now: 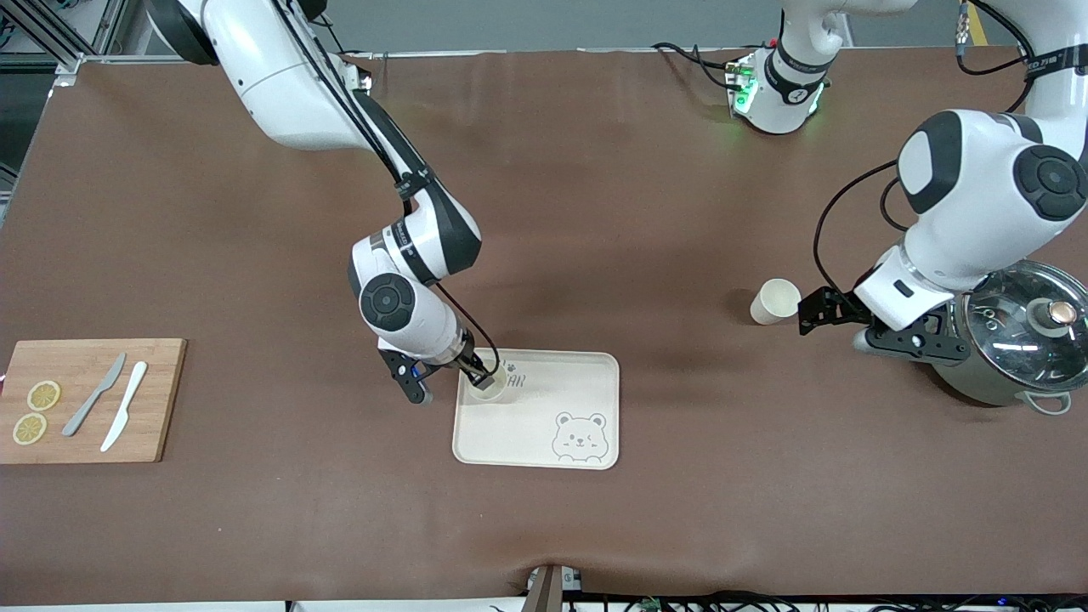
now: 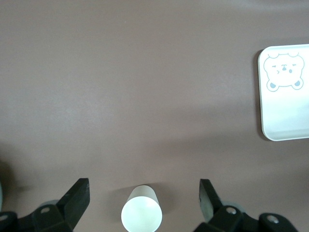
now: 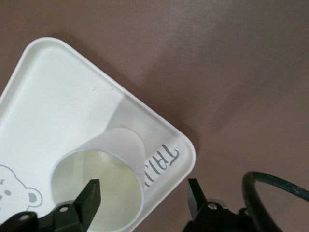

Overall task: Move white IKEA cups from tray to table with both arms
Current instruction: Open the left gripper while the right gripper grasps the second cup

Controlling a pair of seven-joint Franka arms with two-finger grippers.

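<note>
Cream-white, one cup (image 1: 487,384) stands upright on the bear-printed tray (image 1: 586,374), in the corner toward the right arm's end and farthest from the front camera. The right gripper (image 1: 448,384) straddles its rim, one finger inside and one outside, jaws parted and not pinching. The second cup (image 1: 774,301) stands on the brown table (image 1: 595,195), near the steel pot (image 1: 1011,348), below the left gripper's (image 1: 807,316) wide-spread fingers, untouched.

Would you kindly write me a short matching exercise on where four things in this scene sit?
Things:
1. cup on the tray
2. second cup
3. lemon slices
4. steel pot

Places:
A. on the wooden board
B. on the bare table, in front of the left gripper
C. at the right gripper
D. beside the left arm's wrist

Pairs: 1-C, 2-B, 3-A, 4-D
</note>
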